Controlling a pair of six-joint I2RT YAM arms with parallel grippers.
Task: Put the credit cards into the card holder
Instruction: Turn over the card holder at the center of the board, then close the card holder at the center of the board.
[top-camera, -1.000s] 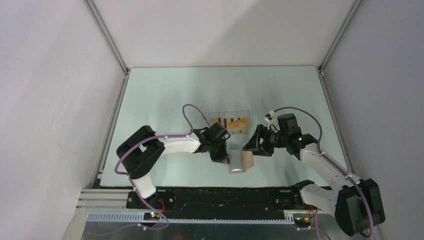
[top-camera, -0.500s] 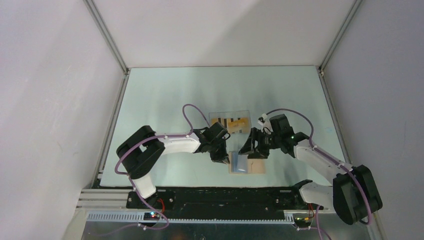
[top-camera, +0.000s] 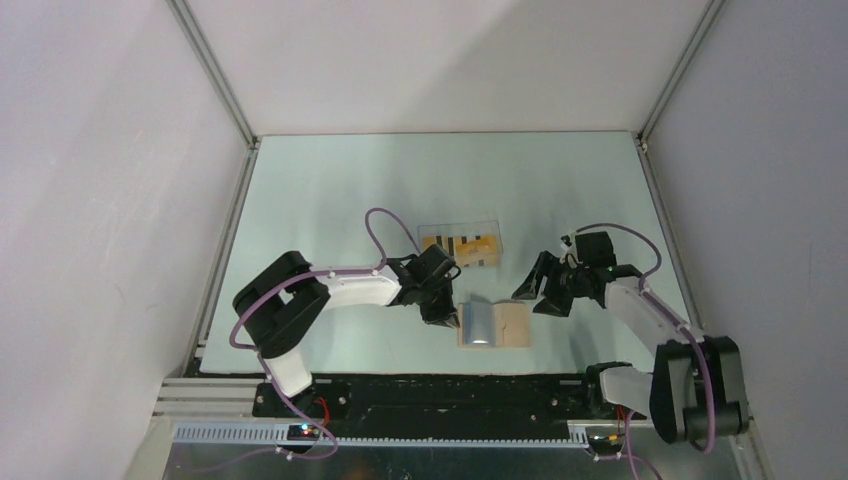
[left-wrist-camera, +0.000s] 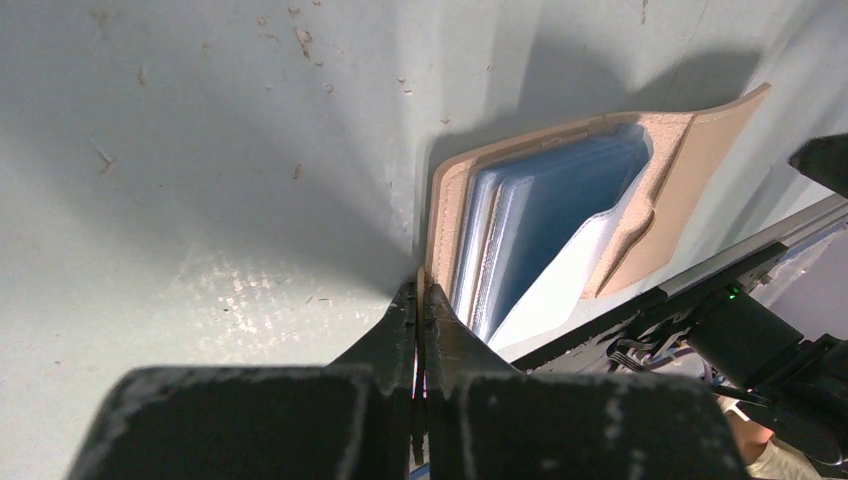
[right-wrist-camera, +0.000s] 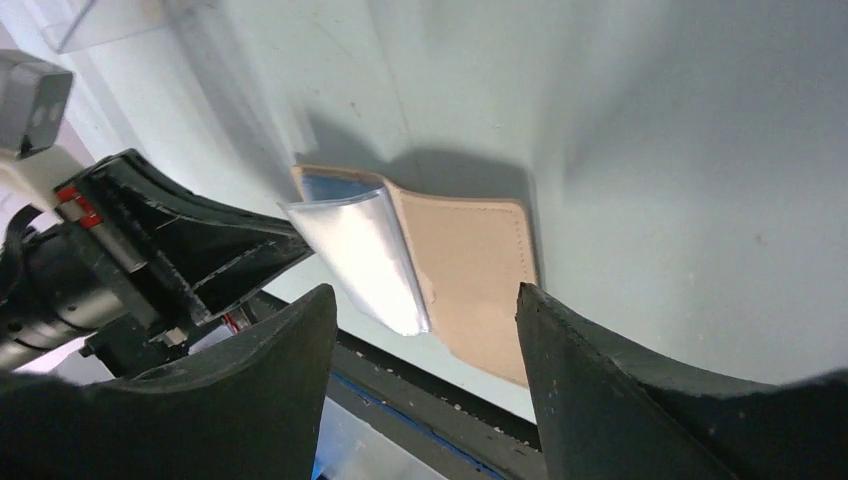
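Note:
The card holder (top-camera: 510, 326) lies spread open on the table, tan flap to the right and light blue inner panels (left-wrist-camera: 560, 200) showing. My left gripper (top-camera: 450, 318) (left-wrist-camera: 418, 292) is shut on the thin tan edge of its left flap. My right gripper (top-camera: 533, 297) (right-wrist-camera: 425, 295) stands open just right of the card holder (right-wrist-camera: 470, 250), touching nothing. The orange-yellow credit cards (top-camera: 468, 247) with dark stripes lie in a clear tray behind the card holder.
The clear plastic tray (top-camera: 432, 232) sits just beyond both grippers. The black base rail (top-camera: 450, 392) runs along the table's near edge, close to the card holder. White walls enclose the table on the left, right and back.
The card holder's right flap has gone from raised to lying flat. My right gripper has pulled back to the right, away from it. The left gripper has kept its hold in place.

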